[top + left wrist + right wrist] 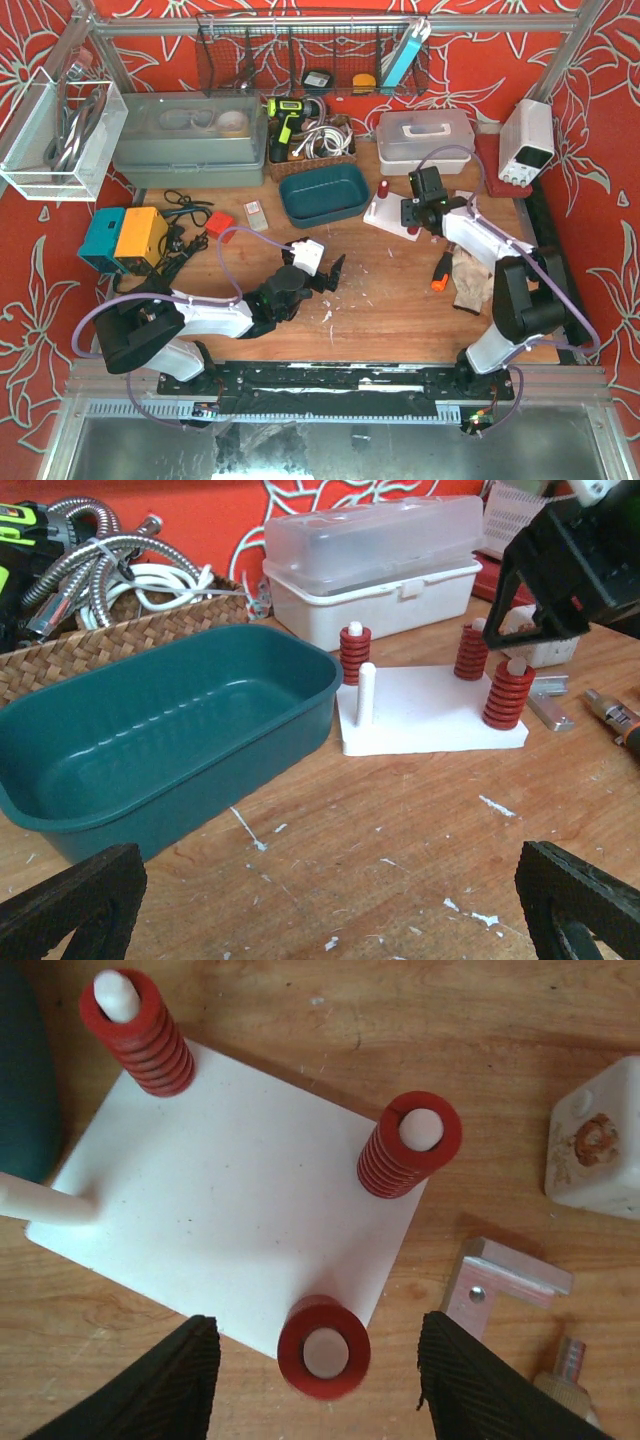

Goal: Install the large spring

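Observation:
A white base plate [240, 1190] carries four pegs. Three hold red springs: one at the back left [137, 1032], one at the right [410, 1143], and the large spring [323, 1348] on the near corner peg, whose white tip shows through its middle. The fourth peg [45, 1203] is bare. My right gripper [320, 1385] is open just above the large spring, one finger on each side, not touching it. My left gripper [330, 915] is open and empty, low over bare table, facing the plate [425, 715] and the large spring [508, 693].
An empty teal bin [170, 740] stands left of the plate. A white lidded box [375, 565] and a wicker basket of hoses [120, 630] are behind. An aluminium bracket [505, 1280], a white cube [595, 1145] and an orange-handled tool [440, 272] lie right of the plate.

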`<act>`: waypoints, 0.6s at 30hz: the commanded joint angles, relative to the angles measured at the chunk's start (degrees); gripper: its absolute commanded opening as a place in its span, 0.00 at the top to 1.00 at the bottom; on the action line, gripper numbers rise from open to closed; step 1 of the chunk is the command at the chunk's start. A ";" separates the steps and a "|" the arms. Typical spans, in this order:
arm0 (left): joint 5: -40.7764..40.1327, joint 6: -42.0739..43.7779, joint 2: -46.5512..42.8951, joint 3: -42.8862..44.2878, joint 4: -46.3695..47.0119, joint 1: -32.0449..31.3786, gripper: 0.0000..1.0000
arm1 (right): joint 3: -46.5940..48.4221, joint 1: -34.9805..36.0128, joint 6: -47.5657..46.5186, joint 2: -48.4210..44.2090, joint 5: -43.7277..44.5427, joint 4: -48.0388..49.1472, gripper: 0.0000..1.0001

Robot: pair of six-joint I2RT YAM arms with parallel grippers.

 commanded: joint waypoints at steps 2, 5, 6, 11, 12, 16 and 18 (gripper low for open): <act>-1.29 -0.88 -0.29 1.29 0.12 0.25 0.00 | 3.11 -0.37 1.98 -6.16 -1.34 -7.76 0.38; -1.98 -1.21 -0.26 2.01 -1.35 0.31 0.00 | 1.60 -0.27 2.81 -11.54 -6.13 -9.19 0.32; -2.05 -1.43 -0.11 2.23 -1.74 0.44 0.00 | 0.45 -0.24 3.30 -13.66 -7.48 -8.91 0.30; -1.22 -1.25 -0.81 4.09 -5.60 1.66 0.00 | -5.73 0.65 3.67 -22.42 -15.14 -6.90 0.14; -0.23 -0.42 -1.23 4.22 -5.67 2.19 0.01 | -6.58 0.88 3.63 -23.95 -15.53 -6.93 0.13; 2.34 -0.52 -3.13 6.33 -8.99 7.24 0.18 | -11.67 1.35 5.00 -30.15 -16.87 -3.80 0.03; 6.06 -2.82 -3.55 8.56 -12.99 11.93 0.24 | -14.92 1.56 6.19 -32.98 -17.33 -0.57 0.02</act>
